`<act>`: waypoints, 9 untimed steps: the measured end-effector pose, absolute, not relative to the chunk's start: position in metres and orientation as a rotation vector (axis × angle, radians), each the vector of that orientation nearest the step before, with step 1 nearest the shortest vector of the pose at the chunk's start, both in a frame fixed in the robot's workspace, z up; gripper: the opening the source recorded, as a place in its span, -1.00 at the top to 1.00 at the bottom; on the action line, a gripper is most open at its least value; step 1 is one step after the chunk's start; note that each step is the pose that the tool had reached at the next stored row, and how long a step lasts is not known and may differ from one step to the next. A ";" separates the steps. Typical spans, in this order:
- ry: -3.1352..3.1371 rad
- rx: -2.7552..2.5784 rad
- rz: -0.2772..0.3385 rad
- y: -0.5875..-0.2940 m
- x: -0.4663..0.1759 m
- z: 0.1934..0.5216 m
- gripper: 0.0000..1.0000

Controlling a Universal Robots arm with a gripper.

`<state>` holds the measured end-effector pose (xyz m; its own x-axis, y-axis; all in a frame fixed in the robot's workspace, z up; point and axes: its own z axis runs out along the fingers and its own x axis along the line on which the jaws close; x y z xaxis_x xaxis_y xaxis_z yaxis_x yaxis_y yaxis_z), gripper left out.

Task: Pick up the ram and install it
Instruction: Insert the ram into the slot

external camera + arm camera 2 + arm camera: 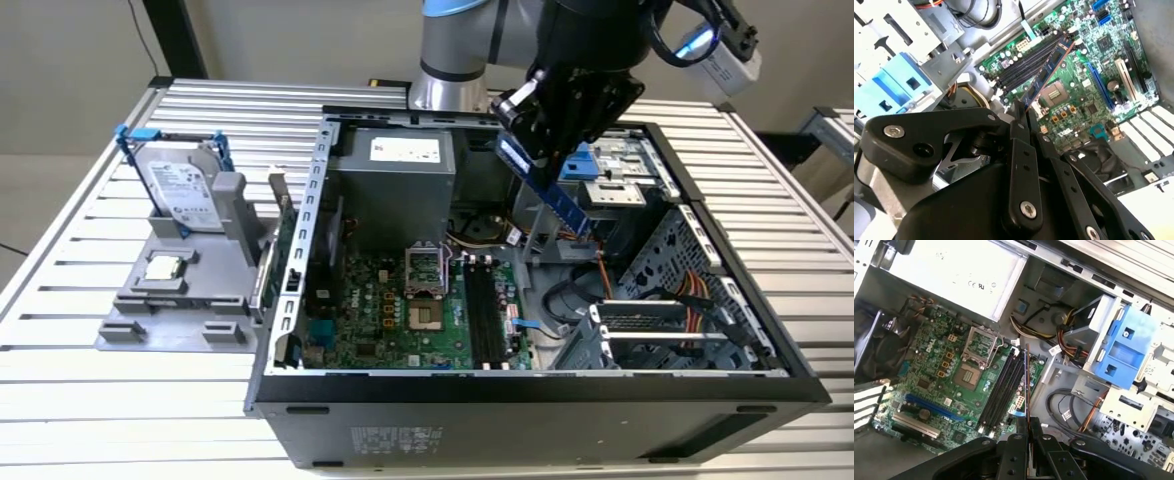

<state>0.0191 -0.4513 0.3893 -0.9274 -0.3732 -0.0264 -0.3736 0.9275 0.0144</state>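
Gripping the ram [554, 192], pincer [534, 150] closed above the motherboard [400, 310].

The exterior view looks down from high, well back, onto the tabletop [80, 250] and the open case [534, 385]. Both wrist views sit close behind the fingers [1024, 165] [1021, 450], facing past them. All share the motherboard [387, 310] [1079, 90] [949, 385].

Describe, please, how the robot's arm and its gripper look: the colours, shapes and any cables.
The arm is a silver-grey round tube with a blue ring at the joint and a black wrist section. A black cable loops by a pale grey box with a blue light. The gripper is matte black, made of flat linked bars with silver screw heads and narrow fingers.
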 end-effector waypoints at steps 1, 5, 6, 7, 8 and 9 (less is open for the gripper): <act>3.065 -0.575 0.030 -0.451 0.019 0.389 1.00; 3.077 -0.504 0.029 -0.451 0.019 0.389 1.00; 3.079 -0.488 0.028 -0.451 0.019 0.389 1.00; 3.082 -0.471 0.028 -0.451 0.019 0.389 1.00; 3.084 -0.454 0.028 -0.451 0.019 0.389 1.00; 3.087 -0.437 0.028 -0.451 0.019 0.389 1.00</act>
<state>0.0190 -0.4512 0.3892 -0.9604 -0.2775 -0.0261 -0.2780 0.9605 0.0142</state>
